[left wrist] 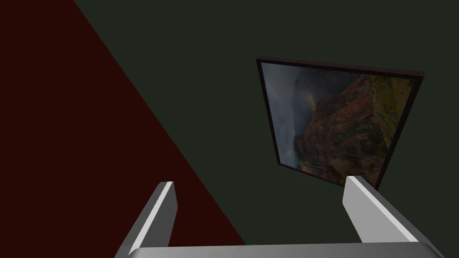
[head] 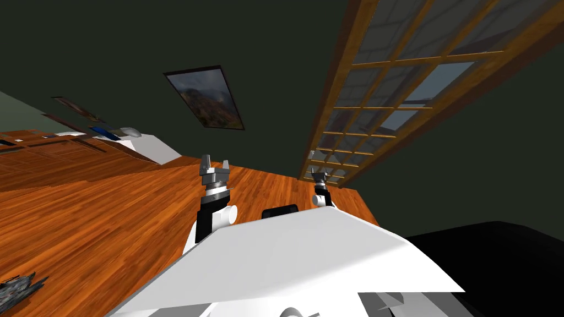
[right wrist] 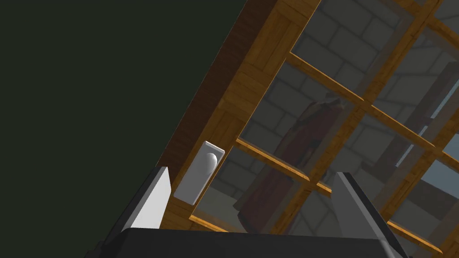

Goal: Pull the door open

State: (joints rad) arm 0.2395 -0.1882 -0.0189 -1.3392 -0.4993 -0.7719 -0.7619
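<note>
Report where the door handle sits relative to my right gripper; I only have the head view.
Observer: The right wrist view shows the white handle on the wooden door frame, ahead between the right gripper fingers, close beside one of them.
Operator: Confirm those fingers are open.
Observer: Open, wide apart, gripping nothing.
Operator: Check the left gripper.
Observer: Its wrist view shows the left gripper open too, nothing between its fingers.
</note>
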